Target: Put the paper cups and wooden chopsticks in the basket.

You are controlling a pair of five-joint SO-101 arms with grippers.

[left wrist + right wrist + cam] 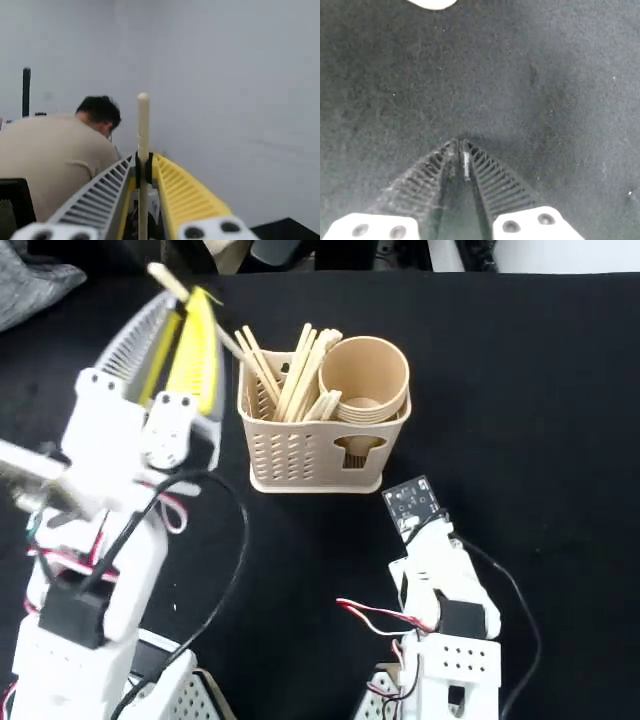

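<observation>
A beige slotted basket (315,455) stands at the middle back of the black table. It holds stacked paper cups (365,380) on its right side and several wooden chopsticks (290,375) leaning on its left side. My left gripper (187,302), with one grey and one yellow finger, is raised to the left of the basket and shut on a single wooden chopstick (143,150), whose tip (165,278) sticks out past the fingertips. My right gripper (458,146) is shut with nothing in it, pointing down at bare black cloth in front of the basket.
The right arm's body (440,600) sits low at the front, right of centre. The left arm (100,520) takes up the left side with loose cables (235,540) beside it. A pale rounded edge (431,4) shows in the right wrist view.
</observation>
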